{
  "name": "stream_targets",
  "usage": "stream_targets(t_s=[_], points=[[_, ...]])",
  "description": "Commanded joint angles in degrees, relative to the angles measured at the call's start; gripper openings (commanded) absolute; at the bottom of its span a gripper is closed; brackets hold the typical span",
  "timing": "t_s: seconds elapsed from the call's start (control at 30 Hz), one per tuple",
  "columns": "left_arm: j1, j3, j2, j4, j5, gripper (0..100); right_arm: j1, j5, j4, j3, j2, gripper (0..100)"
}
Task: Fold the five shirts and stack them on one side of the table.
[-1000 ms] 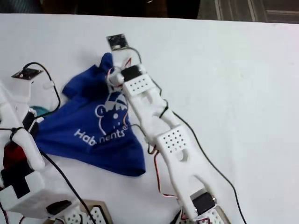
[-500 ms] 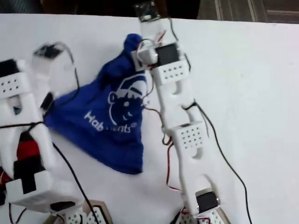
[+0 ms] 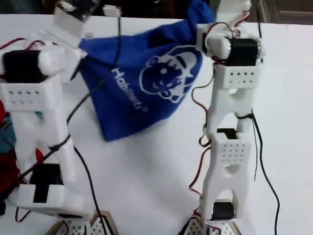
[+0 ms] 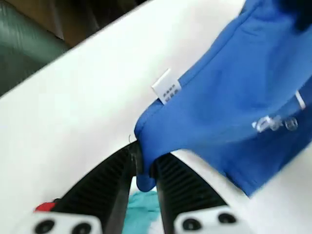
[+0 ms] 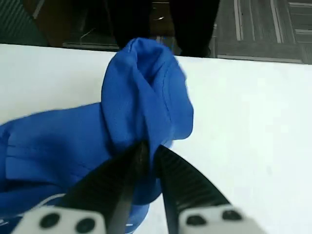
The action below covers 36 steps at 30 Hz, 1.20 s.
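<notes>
A blue shirt (image 3: 146, 83) with a white print hangs stretched between both raised arms above the white table (image 3: 288, 98). My left gripper (image 4: 145, 168) is shut on one edge of the blue shirt (image 4: 234, 112), near its white tag (image 4: 167, 87). My right gripper (image 5: 150, 156) is shut on a bunched corner of the blue shirt (image 5: 141, 92). In the high view the left arm (image 3: 39, 112) stands at the left and the right arm (image 3: 230, 98) at the right. The shirt's lower end droops toward the table.
Red and teal cloth (image 3: 6, 142) lies at the table's left edge behind the left arm; a bit of teal cloth (image 4: 141, 207) shows under the left gripper. The table's far edge meets a dark floor (image 5: 253, 24). Cables trail along both arms.
Both arms have risen and spread apart, lifting the blue shirt off the table and toward the far edge. The shirt went from lying partly spread to hanging stretched between the grippers.
</notes>
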Motion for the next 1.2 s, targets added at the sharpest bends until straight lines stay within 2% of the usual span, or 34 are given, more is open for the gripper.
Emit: stream_targets(t_s=[0.0,0.17,0.4,0.53,0.7,0.8,0.93,1.17], points=[[2.7,7.5,-2.3,0.3,0.6,2,2.2,0.6,1.4,4.6,-5.0,1.9],[4.6,20.5,-2.2,-0.1,0.6,2,3.9,0.8,1.4,26.5,-11.8,1.9],[4.8,33.8,-2.2,-3.6,0.6,2,0.0,0.6,0.1,62.8,-27.1,2.0],[4.8,39.2,-2.2,-3.5,0.4,2,-0.1,1.0,-9.7,86.8,-37.1,2.0],[4.7,46.8,-2.2,-5.3,0.3,2,-0.6,7.3,-23.3,115.7,-54.4,2.1],[4.6,50.7,-2.2,-8.5,0.3,2,-0.5,11.8,-25.4,125.0,-62.5,5.0],[4.8,53.3,-2.2,-11.9,0.3,2,-0.6,13.7,-25.4,133.6,-68.3,19.2],[4.8,53.7,-2.2,-12.1,0.6,2,-0.6,13.2,-28.9,140.8,-69.1,19.0]])
